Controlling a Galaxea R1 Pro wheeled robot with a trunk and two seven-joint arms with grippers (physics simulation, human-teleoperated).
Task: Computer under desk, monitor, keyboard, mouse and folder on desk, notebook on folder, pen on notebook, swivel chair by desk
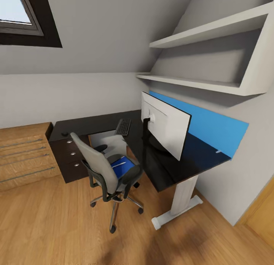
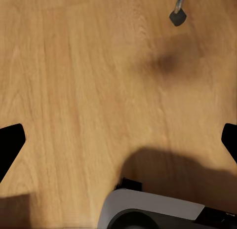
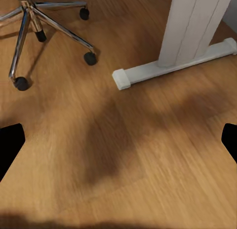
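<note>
Glossy black L-shaped desk (image 1: 167, 170) reflects light, grey cloth-upholstered swivel chair (image 1: 99, 166) has shiny chrome legs, warm wooden plank floor (image 1: 57, 227) looks smooth.

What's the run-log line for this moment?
stage: approaching | swivel chair: beside desk | folder: on chair seat | keyboard, monitor: on desk | grippers: open, over floor
</note>
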